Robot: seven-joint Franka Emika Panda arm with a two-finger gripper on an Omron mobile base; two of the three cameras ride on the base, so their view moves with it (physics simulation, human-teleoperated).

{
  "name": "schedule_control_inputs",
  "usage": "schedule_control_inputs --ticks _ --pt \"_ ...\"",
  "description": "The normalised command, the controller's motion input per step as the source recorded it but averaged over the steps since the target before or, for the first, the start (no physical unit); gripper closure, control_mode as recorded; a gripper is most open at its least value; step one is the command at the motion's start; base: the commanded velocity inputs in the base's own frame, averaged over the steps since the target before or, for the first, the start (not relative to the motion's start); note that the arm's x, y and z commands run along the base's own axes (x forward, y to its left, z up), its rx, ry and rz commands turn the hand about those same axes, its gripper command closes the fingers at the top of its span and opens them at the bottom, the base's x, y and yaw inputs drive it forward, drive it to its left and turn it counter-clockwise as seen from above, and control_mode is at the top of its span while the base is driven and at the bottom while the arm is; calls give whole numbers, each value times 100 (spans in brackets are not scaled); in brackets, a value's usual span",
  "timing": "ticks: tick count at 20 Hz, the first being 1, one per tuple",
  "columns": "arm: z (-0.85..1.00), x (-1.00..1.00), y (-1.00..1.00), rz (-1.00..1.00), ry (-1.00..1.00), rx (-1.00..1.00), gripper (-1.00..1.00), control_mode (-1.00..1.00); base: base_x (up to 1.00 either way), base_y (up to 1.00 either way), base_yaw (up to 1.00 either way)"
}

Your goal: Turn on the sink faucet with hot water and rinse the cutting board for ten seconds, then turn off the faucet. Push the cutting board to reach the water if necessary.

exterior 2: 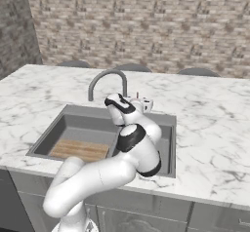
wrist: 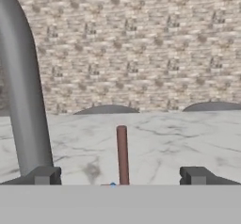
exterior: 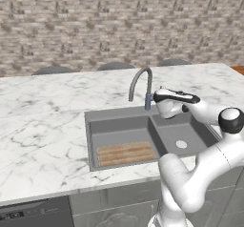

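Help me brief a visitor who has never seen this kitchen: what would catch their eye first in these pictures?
Probably the white robot arm, its gripper reaching to the base of the tall grey gooseneck faucet behind the dark grey double-basin sink. In the hand view its dark fingers stand wide apart on either side of the faucet's thin reddish lever. Next, the light-tan slatted wooden cutting board lying flat in the left basin.

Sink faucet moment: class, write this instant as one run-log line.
gripper: open, straddling reddish lever | sink faucet: no water visible | cutting board: flat in left basin of sink | phase: at handle
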Motion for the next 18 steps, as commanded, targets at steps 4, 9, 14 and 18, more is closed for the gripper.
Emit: schedule_control_inputs --ticks 4,9,14,18 --pt "0 18 0 0 0 0 -100 -100 0 0 0" --pt "0 18 0 0 0 0 -100 -100 0 0 0" --pt "0 17 0 0 0 0 -100 -100 0 0 0" --pt "0 10 0 0 0 0 -100 -100 0 0 0"
